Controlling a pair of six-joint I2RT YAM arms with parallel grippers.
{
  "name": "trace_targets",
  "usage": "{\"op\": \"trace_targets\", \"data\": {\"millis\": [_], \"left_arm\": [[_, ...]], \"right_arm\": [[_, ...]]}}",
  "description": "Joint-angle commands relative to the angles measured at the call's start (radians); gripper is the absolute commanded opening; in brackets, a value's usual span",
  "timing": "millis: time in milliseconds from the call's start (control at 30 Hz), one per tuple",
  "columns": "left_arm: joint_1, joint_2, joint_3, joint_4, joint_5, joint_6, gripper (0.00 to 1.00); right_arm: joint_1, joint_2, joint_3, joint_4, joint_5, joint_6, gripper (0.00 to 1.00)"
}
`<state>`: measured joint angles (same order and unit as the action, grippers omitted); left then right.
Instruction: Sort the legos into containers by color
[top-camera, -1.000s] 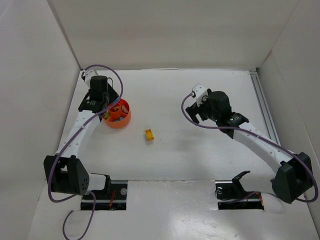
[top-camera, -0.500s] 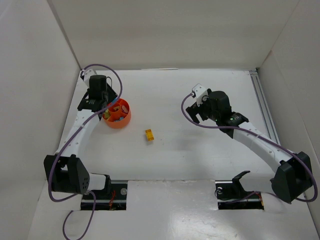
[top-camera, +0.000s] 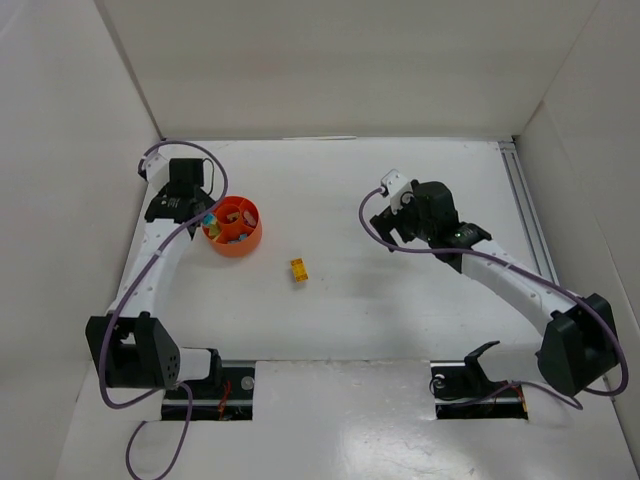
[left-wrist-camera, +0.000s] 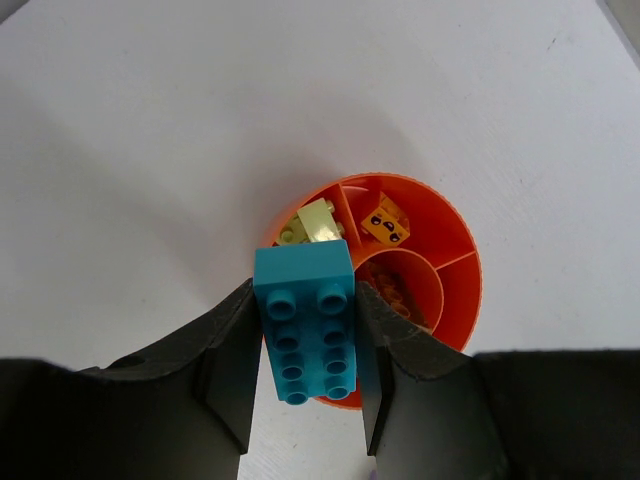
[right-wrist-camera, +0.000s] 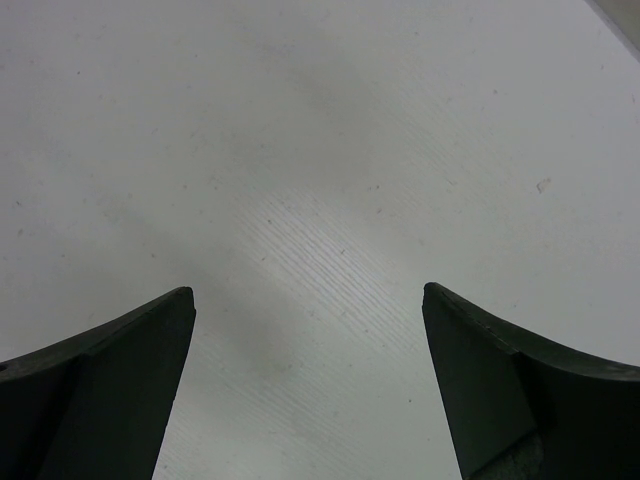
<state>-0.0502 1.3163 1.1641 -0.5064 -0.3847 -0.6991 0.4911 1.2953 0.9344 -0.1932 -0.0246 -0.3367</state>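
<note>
In the left wrist view a teal lego (left-wrist-camera: 305, 325) sits clamped between my left gripper's (left-wrist-camera: 305, 295) fingers, studs facing the camera, above the near rim of the orange-red bowl (left-wrist-camera: 468, 262). The bowl is split into compartments: a lime lego (left-wrist-camera: 318, 220) in one, a yellow-orange lego (left-wrist-camera: 386, 222) in another, a dark orange one (left-wrist-camera: 398, 295) in the centre. From the top view the left gripper (top-camera: 205, 214) hangs at the bowl's (top-camera: 244, 243) left edge. A yellow-orange lego (top-camera: 299, 270) lies alone on the table. My right gripper (top-camera: 386, 218) (right-wrist-camera: 307, 292) is open over bare table.
White walls close in the table on the left, back and right. A metal rail (top-camera: 528, 215) runs along the right side. Both arm bases (top-camera: 215, 375) sit at the near edge.
The left gripper has drawn back to the left from over the bowl to its left rim, still holding the teal lego. The right arm shifted slightly left.
</note>
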Motion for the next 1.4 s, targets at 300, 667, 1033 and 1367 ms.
{"op": "trace_targets", "data": {"millis": [300, 667, 1033, 1367], "left_arm": [[0.001, -0.137, -0.044, -0.073, 0.021, -0.034, 0.00], [-0.072, -0.213, -0.102, 0.089, 0.207, 0.105, 0.00], [-0.327, -0.184, -0.121, 0.049, 0.152, 0.070, 0.00], [-0.375, -0.183, -0.119, 0.019, 0.151, 0.020, 0.00]], "right_arm": [[-0.006, -0.007, 0.009, 0.040, -0.028, 0.007, 1.00], [-0.006, -0.036, -0.009, 0.040, -0.037, 0.016, 1.00], [-0.006, -0.090, -0.060, 0.040, -0.028, 0.034, 1.00], [-0.006, -0.119, -0.088, 0.040, -0.028, 0.044, 1.00]]}}
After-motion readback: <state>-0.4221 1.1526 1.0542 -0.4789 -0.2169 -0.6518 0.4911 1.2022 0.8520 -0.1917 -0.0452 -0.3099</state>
